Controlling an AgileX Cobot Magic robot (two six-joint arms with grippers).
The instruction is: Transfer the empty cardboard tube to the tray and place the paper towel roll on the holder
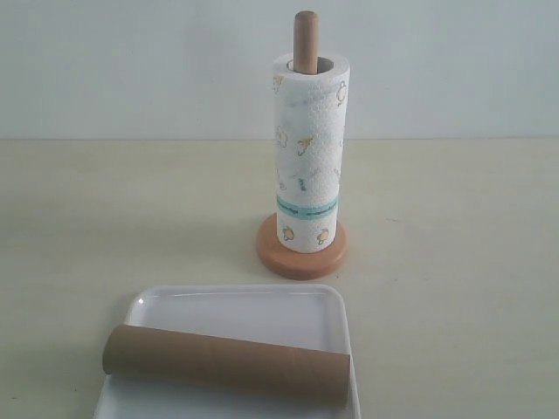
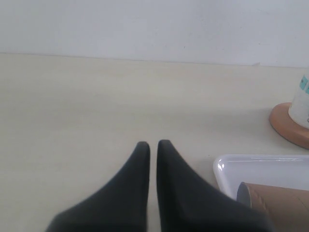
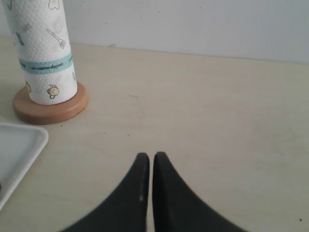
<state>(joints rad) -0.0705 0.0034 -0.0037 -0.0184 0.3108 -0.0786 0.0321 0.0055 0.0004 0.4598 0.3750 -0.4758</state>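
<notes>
My left claw (image 2: 153,143) is closed down to a narrow slit between the fingertips and holds nothing. It sits low over the bare table (image 1: 454,262), just beside one corner of the tray (image 1: 244,316). My right claw (image 3: 150,155) is in the same condition: tips all but touching, nothing gripped, bare table under it. Neither claw appears in the exterior view.

Position of task items:
- The empty cardboard tube (image 1: 227,362) lies on its side across the tray, reaching from one side rim to the other. Its open end shows in the left wrist view.
- The paper towel roll (image 1: 307,166) stands upright on the holder (image 1: 301,262). The rod passes through the hollow core and its rounded top projects above the roll. The roll's lower end rests on the disc base.
- The holder stands on the table behind the tray, near it but not touching.
</notes>
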